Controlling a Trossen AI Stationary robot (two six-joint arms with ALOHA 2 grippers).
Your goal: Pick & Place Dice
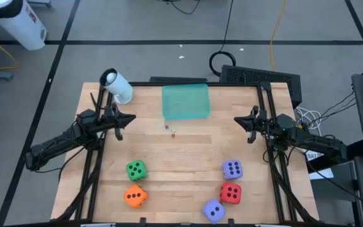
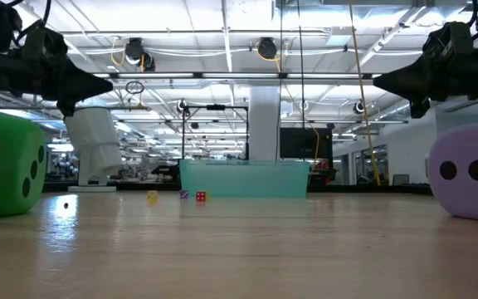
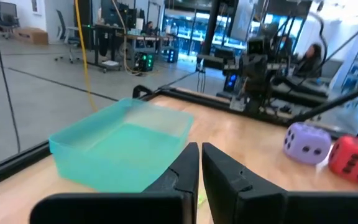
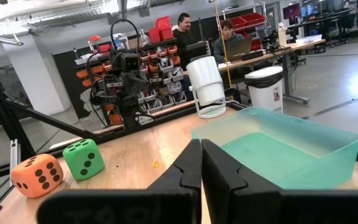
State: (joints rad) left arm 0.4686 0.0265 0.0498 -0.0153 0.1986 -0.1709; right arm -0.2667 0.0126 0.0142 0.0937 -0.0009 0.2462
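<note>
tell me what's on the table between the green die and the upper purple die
Nothing: in the high view the wood between the green die and the upper purple die is bare.

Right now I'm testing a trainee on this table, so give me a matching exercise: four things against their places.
Things:
1. green die
2. red die
3. tray
4. white lamp

Places:
A. far middle of table
B. near right, between two purple dice
C. far left corner, standing on its base
D. near left, just beyond orange die

Pairs: 1-D, 2-B, 3-A, 4-C
</note>
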